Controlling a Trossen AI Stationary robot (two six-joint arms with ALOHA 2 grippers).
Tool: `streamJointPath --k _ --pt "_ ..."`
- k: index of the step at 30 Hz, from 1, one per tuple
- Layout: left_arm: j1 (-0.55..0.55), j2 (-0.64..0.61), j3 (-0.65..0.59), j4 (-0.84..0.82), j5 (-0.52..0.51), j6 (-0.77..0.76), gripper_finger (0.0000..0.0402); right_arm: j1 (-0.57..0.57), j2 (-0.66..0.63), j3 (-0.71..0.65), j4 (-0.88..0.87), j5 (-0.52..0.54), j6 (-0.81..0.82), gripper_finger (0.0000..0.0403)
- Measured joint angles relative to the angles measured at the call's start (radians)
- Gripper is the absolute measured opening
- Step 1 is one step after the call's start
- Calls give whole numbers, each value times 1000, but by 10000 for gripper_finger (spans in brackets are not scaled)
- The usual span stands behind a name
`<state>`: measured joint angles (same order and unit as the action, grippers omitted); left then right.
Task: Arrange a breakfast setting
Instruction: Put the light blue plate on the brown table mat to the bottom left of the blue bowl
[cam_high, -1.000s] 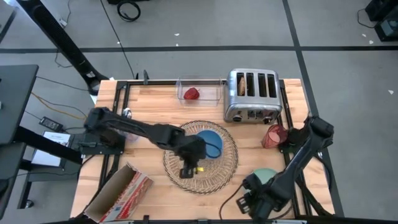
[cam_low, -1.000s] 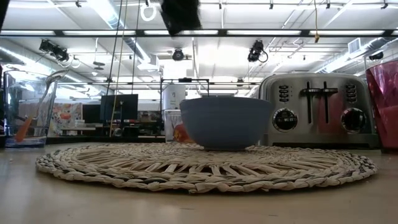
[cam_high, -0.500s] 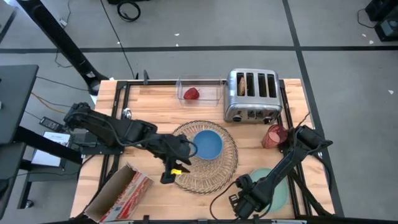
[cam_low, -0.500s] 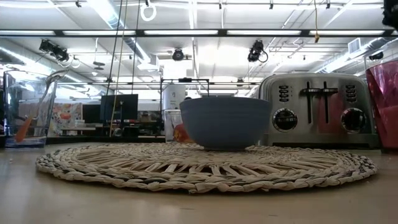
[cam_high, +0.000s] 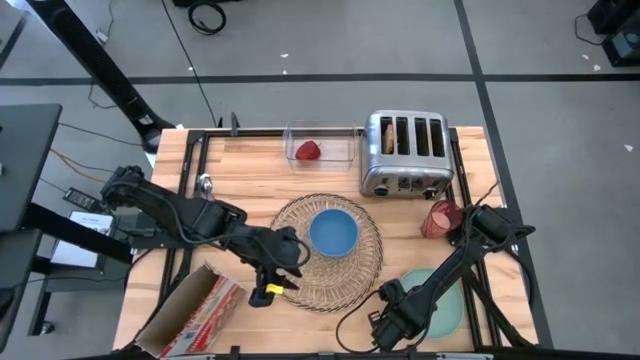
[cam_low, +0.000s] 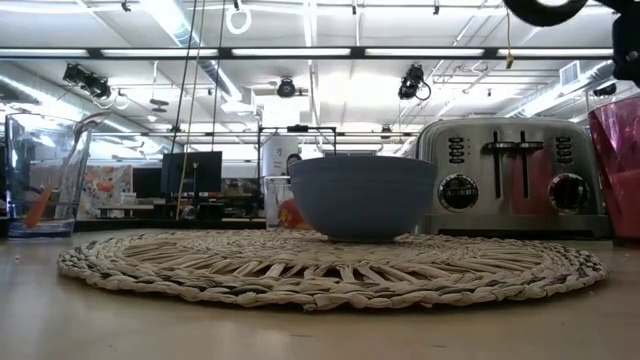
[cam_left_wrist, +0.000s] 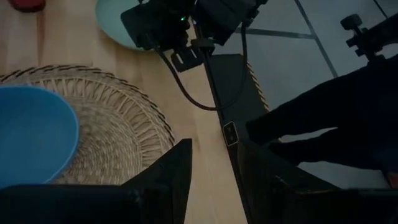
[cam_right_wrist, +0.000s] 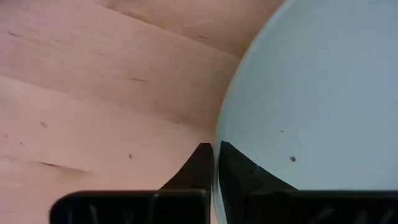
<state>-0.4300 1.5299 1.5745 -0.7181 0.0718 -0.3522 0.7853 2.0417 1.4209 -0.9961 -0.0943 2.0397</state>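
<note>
The blue bowl (cam_high: 333, 232) stands on the round wicker placemat (cam_high: 300, 285) at mid-table; both show in the low view (cam_low: 362, 196). My left gripper (cam_high: 268, 287) is open and empty over the placemat's near-left edge (cam_left_wrist: 217, 174). My right gripper (cam_high: 388, 318) is shut on the mint-green plate (cam_high: 445, 300) at the near right. The toast (cam_high: 387, 135) sticks up from a slot of the chrome toaster (cam_high: 405, 155). The red apple (cam_high: 308, 151) lies in the clear bin. The pink cup (cam_high: 440, 218) stands right of the placemat. My right gripper pinches the plate's rim (cam_right_wrist: 219, 140) between its two fingers, on the plate's near-left side. One finger (cam_right_wrist: 198, 167) is on the outer side of the rim and the other (cam_right_wrist: 239, 173) over the plate's face. The plate lies about level on the table.
A cardboard box (cam_high: 190, 305) lies at the near left corner. A clear container with an orange piece in it (cam_low: 40, 185) stands at the left. Bare wood shows left of the placemat and between the placemat and the plate.
My left gripper has drawn back from over the placemat, beside the bowl, toward the table's left and near edges, and now hangs over the placemat's near-left edge. My right gripper has come down onto the plate's rim.
</note>
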Motion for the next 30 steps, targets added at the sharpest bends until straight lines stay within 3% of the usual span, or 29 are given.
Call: streamJointPath --k 5,9,14,22,30 --pt "-1 -32 0 -14 1 -2 137 0 -57 76 -69 30 -47 11" --pt "0 -69 0 -16 0 24 137 -2 -77 179 -86 93 -256 11" --pt "19 -108 1 -20 -7 47 137 -9 -82 270 -69 106 -628 11" --pt "51 -149 1 -43 -30 60 137 -12 -80 247 35 113 -1266 11" --pt "87 -153 1 -42 -36 74 137 -10 -80 188 148 116 -2085 11"
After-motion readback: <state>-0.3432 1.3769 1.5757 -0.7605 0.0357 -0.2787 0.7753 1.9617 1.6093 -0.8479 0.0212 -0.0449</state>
